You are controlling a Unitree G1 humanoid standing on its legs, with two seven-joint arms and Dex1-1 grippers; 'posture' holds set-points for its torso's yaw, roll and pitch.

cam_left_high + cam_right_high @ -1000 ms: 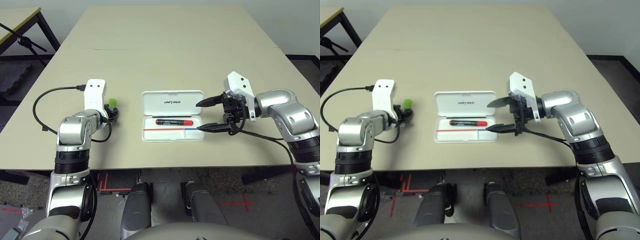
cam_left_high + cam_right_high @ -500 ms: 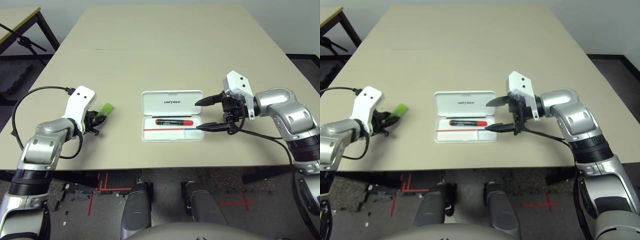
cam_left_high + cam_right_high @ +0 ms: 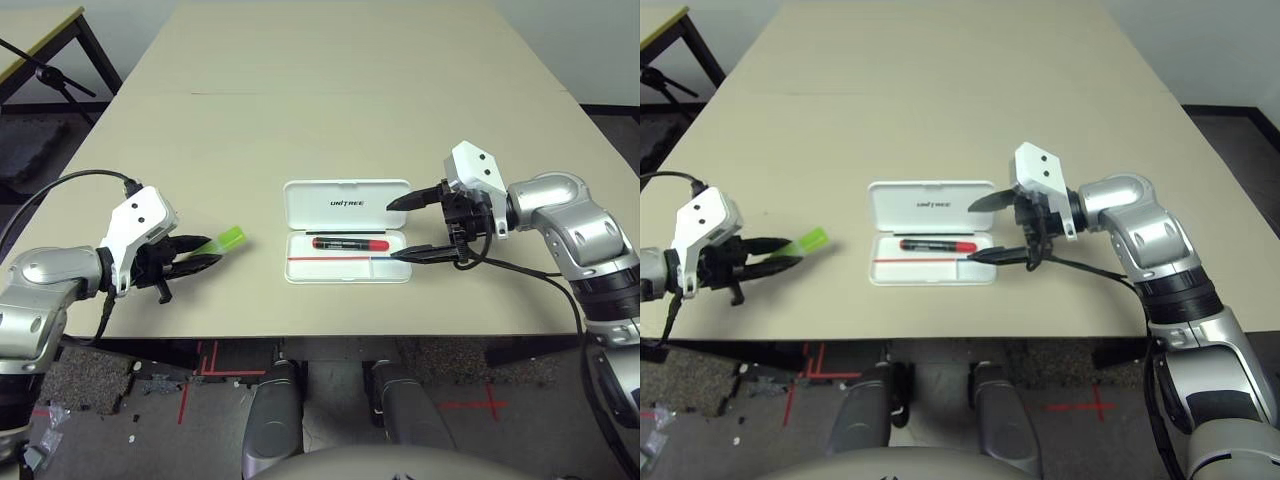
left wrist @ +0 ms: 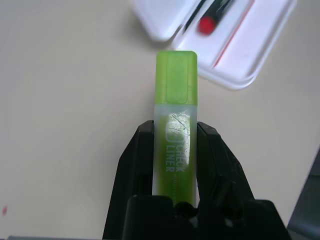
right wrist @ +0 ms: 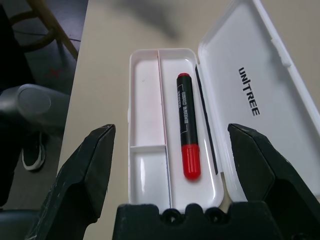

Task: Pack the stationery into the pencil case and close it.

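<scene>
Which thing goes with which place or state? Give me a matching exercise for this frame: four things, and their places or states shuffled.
1. Green highlighter
2. Marker
3. Right gripper
4. Pencil case lid

A. fingers apart, holding nothing
B. swung open, with black lettering
C. held between the left gripper's fingers
D. lying in the case's long compartment beside the lid

Pairs: 1-C, 2-D, 3-A, 4-B

forearms (image 3: 590,240): silver shells, black ribbed bands
wrist brackets (image 3: 478,168): white, two dark screws on each
our cables (image 3: 520,270): black, thin
our jaws (image 3: 425,254): black, tapered
</scene>
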